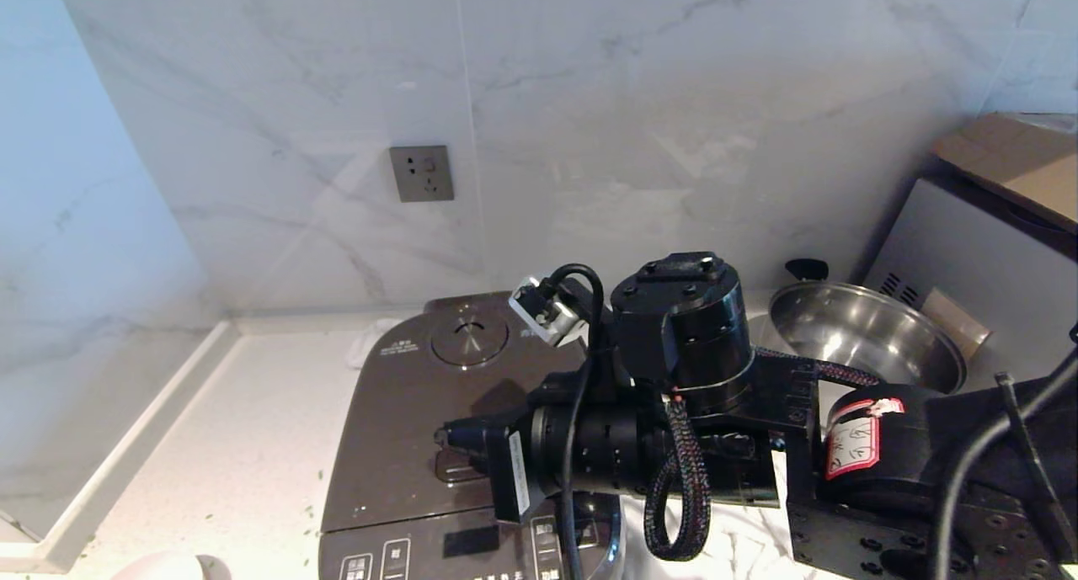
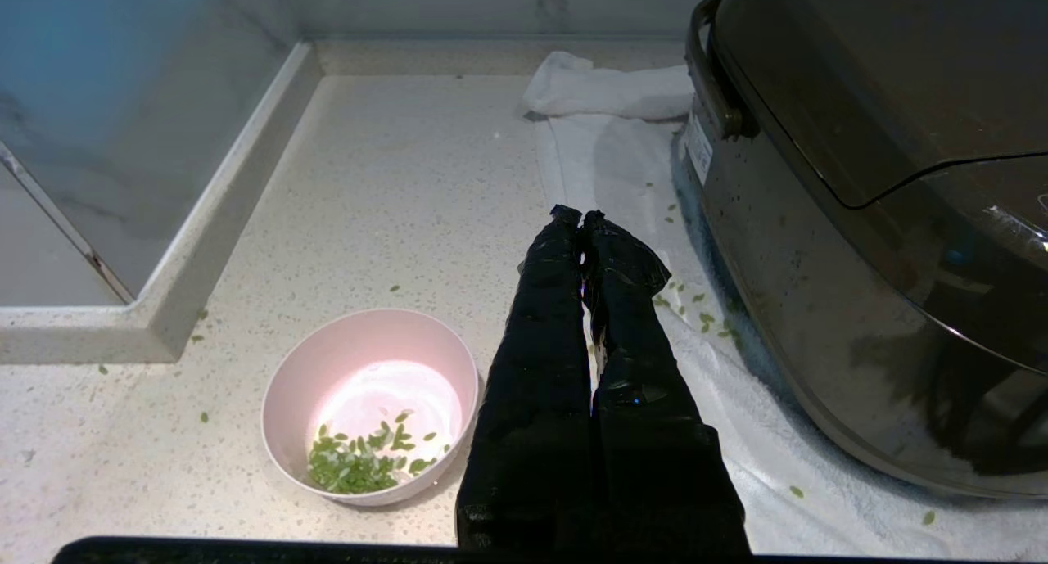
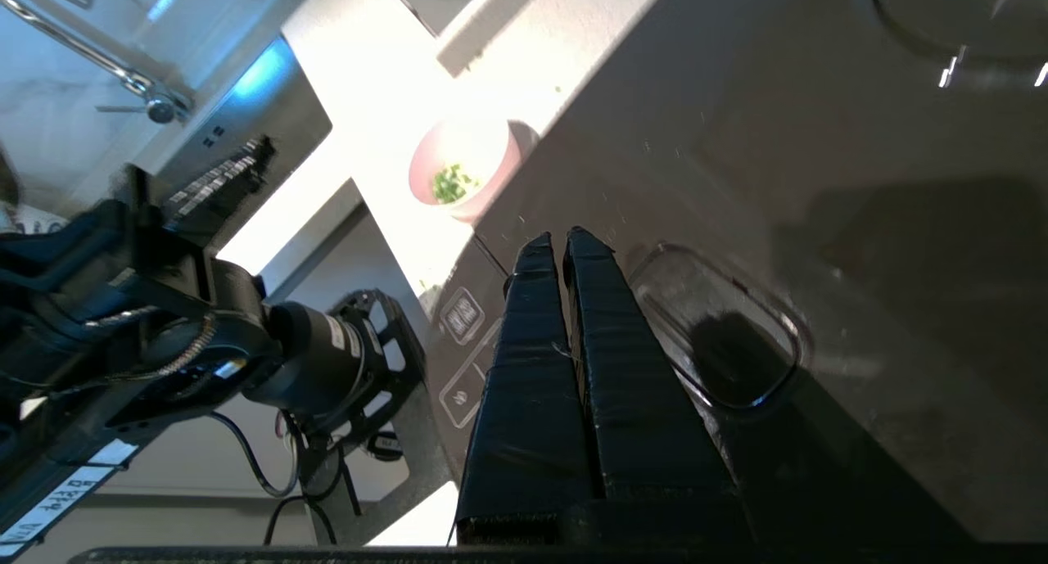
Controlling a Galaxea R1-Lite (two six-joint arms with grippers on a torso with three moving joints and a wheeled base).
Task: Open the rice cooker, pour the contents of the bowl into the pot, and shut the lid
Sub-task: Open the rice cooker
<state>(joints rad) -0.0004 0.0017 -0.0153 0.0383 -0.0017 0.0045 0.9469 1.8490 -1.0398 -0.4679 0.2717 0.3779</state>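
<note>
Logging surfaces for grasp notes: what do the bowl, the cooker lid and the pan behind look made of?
The bowl: matte pale pink, likely plastic or melamine, with no sharp highlights. The lid: glossy dark brown, probably plastic, showing soft reflections and dust specks. The pan: bright mirror-like metal, apparently stainless steel, with a black handle knob.

The rice cooker [image 1: 421, 445] is a large dark brown-grey appliance with rounded corners, standing on the worktop [image 2: 393, 187] on a white towel [image 2: 622, 163]. Its front panel [image 1: 472, 555] carries white-marked buttons and a small dark display. The lid [image 1: 413, 395] is shut and lies flat, with a round steam vent [image 1: 468, 336] near the back and a rectangular button [image 3: 720, 335] near the front. The bowl [image 2: 360, 359], small, round and pale pink, sits upright on the worktop near the cooker's side, apart from it. The contents of the bowl [image 2: 356, 462] are bright green chopped bits heaped against one side of the bottom.
</note>
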